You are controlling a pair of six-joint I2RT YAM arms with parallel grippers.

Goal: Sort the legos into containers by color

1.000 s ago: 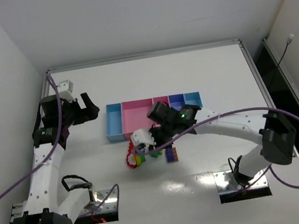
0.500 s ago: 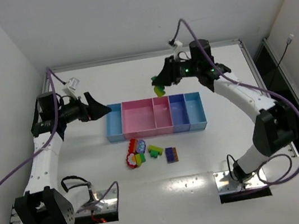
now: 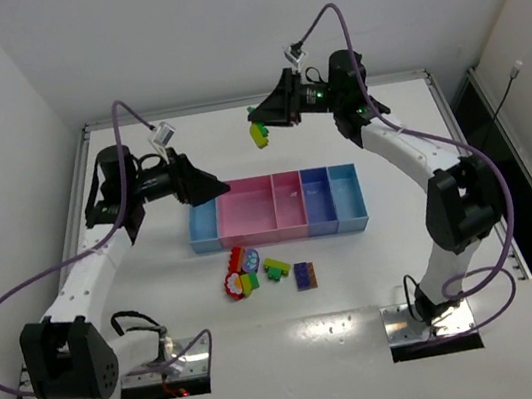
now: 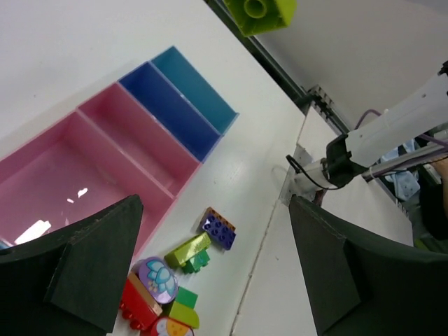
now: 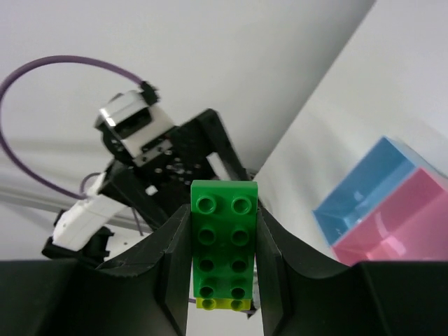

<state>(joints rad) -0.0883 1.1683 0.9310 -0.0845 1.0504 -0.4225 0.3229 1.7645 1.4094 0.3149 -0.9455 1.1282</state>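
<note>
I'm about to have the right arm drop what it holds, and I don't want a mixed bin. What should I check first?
1. Grip on the green brick: ok, the right gripper is shut on it.
2. One colour only: not ok, a lime-yellow brick clings beneath it.
3. Over a bin: not ok, it hangs high and looks beyond the far edge of the containers.
4. Path free of the left gripper: ok, it is open by the left-end bin.
5. Which bin takes green: cannot tell, no brick shows in any.
</note>
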